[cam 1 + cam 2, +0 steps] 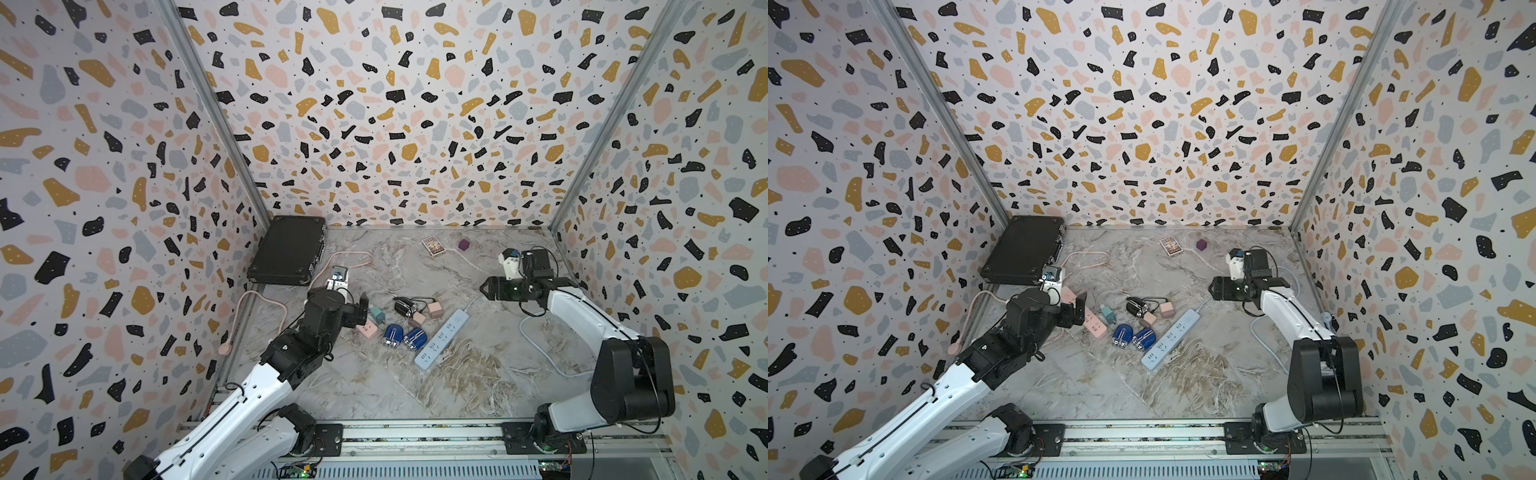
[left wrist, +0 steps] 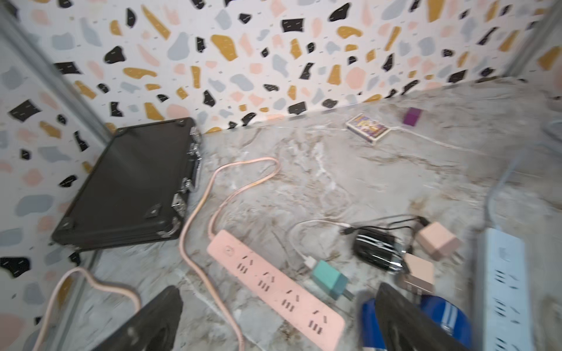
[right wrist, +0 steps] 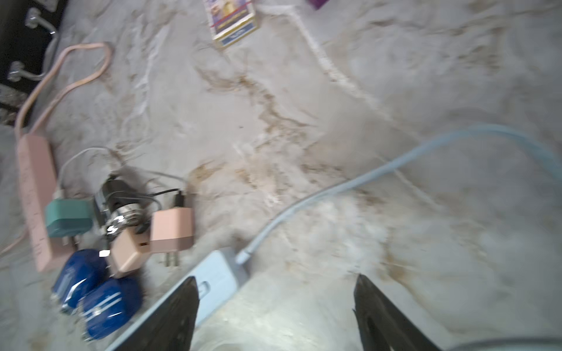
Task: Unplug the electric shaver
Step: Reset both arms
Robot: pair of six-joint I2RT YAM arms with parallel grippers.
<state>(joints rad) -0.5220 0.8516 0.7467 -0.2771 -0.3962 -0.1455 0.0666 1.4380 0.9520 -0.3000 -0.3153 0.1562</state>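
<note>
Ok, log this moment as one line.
left jaws: open, empty | right jaws: open, empty | black electric shaver: lying loose | pink power strip: sockets empty | pale blue power strip: sockets empty

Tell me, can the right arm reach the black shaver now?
Probably yes. The right gripper is open and empty, and nothing tall stands between it and the black shaver; two pink adapters lie close beside it.
</note>
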